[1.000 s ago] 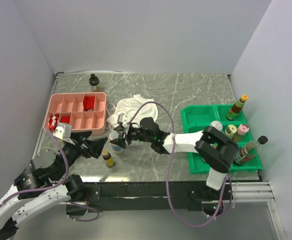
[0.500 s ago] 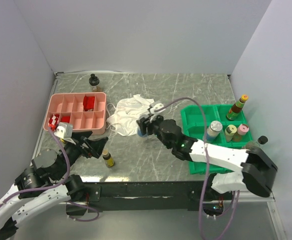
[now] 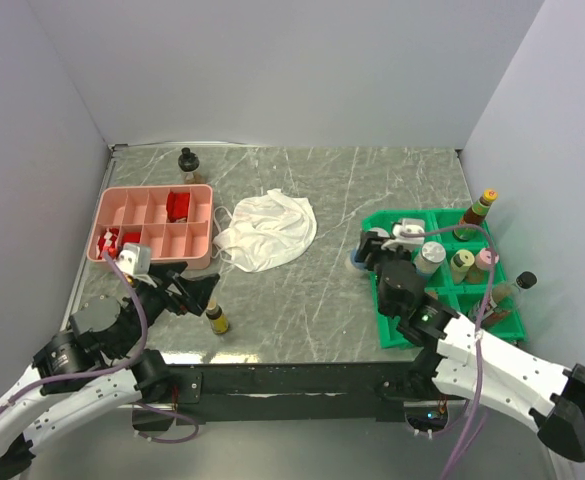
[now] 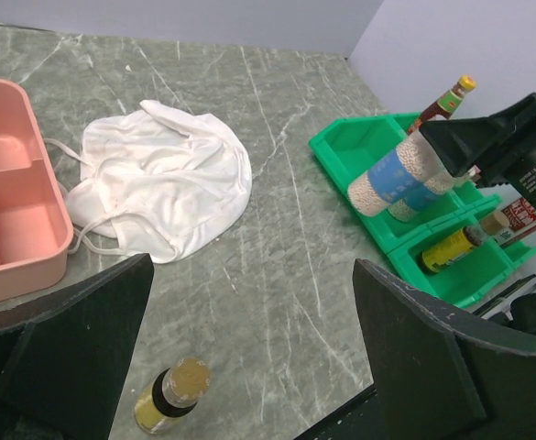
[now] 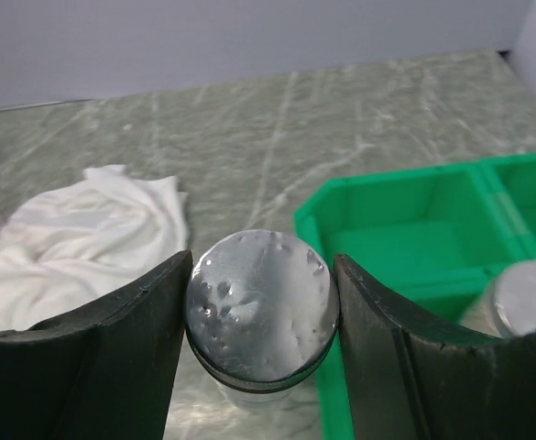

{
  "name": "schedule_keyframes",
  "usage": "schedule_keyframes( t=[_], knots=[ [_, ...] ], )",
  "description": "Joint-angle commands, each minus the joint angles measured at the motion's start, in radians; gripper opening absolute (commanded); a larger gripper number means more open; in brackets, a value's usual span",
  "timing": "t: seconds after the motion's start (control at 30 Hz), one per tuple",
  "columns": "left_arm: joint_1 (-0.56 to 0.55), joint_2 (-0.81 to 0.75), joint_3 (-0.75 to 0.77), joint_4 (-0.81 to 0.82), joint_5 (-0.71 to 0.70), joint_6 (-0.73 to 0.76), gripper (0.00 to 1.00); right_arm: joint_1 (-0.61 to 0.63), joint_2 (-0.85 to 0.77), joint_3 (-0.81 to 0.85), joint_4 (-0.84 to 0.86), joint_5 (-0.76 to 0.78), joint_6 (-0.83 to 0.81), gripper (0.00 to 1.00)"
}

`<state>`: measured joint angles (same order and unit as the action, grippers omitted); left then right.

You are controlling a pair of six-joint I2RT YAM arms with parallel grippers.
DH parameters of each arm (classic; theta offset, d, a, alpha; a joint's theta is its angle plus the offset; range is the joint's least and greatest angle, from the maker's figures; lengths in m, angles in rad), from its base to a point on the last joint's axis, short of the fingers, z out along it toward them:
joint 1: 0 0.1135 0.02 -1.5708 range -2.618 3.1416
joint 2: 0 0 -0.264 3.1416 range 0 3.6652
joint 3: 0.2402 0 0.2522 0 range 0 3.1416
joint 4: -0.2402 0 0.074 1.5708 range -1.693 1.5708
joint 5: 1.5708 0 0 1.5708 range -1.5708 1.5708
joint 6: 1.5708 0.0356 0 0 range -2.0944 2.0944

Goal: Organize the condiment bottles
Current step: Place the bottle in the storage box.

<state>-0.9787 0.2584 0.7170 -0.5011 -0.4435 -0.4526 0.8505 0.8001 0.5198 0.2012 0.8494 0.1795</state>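
On the left, my left gripper (image 3: 192, 292) hangs with its jaws spread wide and nothing between them. It is high above the small amber bottle (image 4: 171, 396), which stands upright near the table's near edge, in front of the pink tray (image 3: 105, 205). The white cloth (image 3: 267, 230) lies mid-table and is not part of the job.

To the right of it, my right gripper (image 5: 260, 321) is closed part-way on the blue-labelled jar (image 4: 398, 179), pinching it by its silver cap (image 5: 260, 293). The jar hangs above the table at the left wall of the green tray (image 5: 405, 183), not yet inside.

Its long axis is tilted, not upright. The base points down and to the left, and the cap points back up into my wrist.

I judge this is the carry to the tray. To do it well, I would:
- lift the base over the wall;
- turn the jar base-down over the bare far-left compartment;
- stay off the other silver-capped jar (image 3: 430, 255);
- let go only once the jar is seated.
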Motion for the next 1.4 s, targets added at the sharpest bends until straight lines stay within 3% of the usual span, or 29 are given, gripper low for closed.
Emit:
schedule_keyframes(
  t=[0.0,0.2,0.7,1.23,1.37],
  knots=[
    [0.006,0.022,0.015,0.021,-0.011,0.018,0.97,-0.070,-0.114,-0.125,0.199,0.086,-0.093,0.09],
    [0.008,0.036,0.018,0.019,-0.009,0.020,0.97,-0.175,-0.213,-0.224,0.283,0.014,-0.143,0.09],
    [0.008,-0.013,0.016,0.018,-0.009,0.012,0.97,-0.182,-0.185,-0.290,0.343,-0.006,-0.313,0.12],
    [0.008,-0.007,0.015,0.016,-0.008,0.012,0.97,-0.229,-0.115,-0.305,0.337,0.023,-0.281,0.17],
    [0.008,-0.005,0.015,0.016,-0.009,0.014,0.97,-0.252,-0.105,-0.303,0.325,0.011,-0.250,0.29]
  ],
)
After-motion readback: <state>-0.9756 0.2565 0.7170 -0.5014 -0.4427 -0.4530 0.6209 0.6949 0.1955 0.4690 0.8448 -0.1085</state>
